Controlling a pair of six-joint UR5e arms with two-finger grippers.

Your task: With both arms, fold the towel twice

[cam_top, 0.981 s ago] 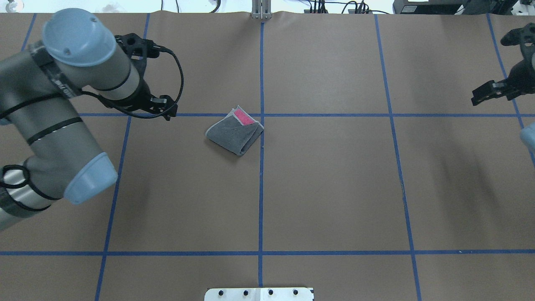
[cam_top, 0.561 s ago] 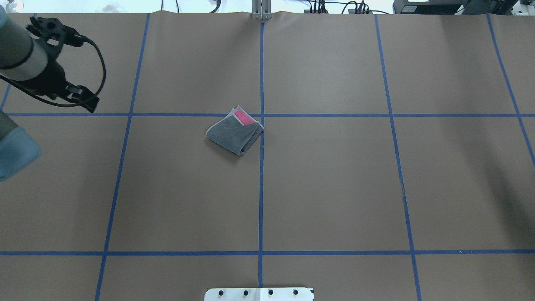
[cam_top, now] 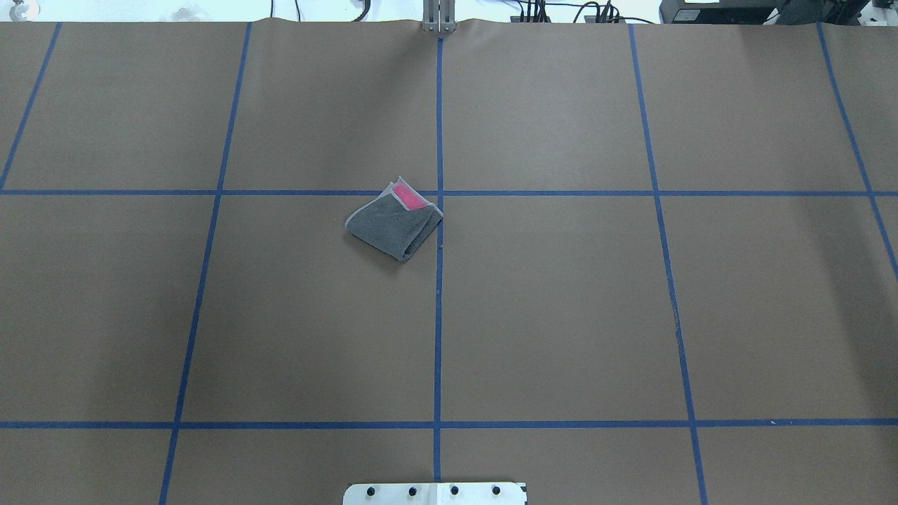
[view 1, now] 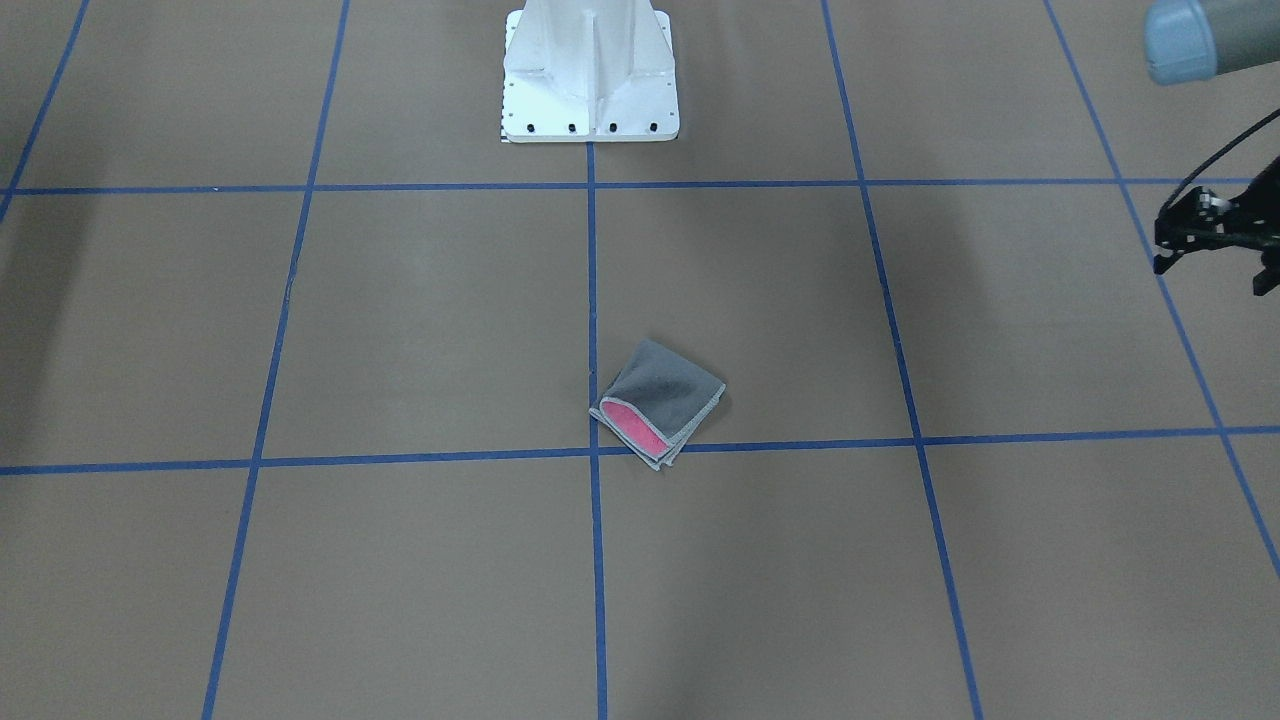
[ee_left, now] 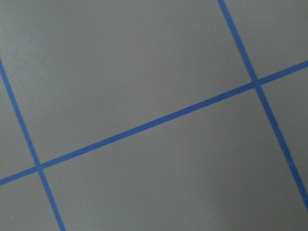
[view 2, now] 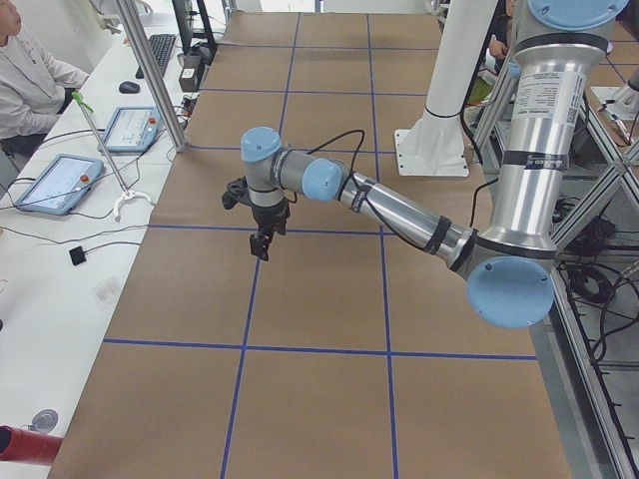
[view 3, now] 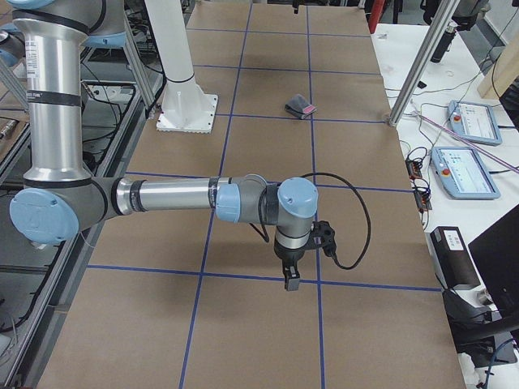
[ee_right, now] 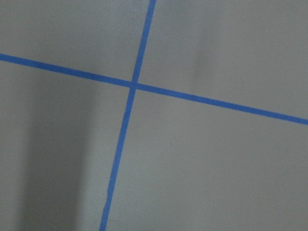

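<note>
The towel (cam_top: 393, 228) lies folded into a small square near the table's middle, dark grey face up, with a pink strip showing along its far edge. It also shows in the front view (view 1: 668, 395) and, small, in the right side view (view 3: 298, 106). Both grippers are far from it and outside the overhead view. My left gripper (view 2: 262, 246) hangs over the table's left end, cut off at the front view's right edge (view 1: 1212, 238); I cannot tell if it is open. My right gripper (view 3: 290, 279) points down over the right end; I cannot tell its state.
The white pedestal base (view 1: 590, 100) stands at the robot's side of the table. Blue tape lines (cam_top: 438, 315) grid the brown table cover. A side bench with tablets (view 2: 50, 180) and a seated person (view 2: 30, 70) runs along the far edge; metal posts (view 3: 413, 69) stand there.
Both arms have pulled outward and left the overhead view, the left one to the left, the right one to the right. The towel has not moved.
</note>
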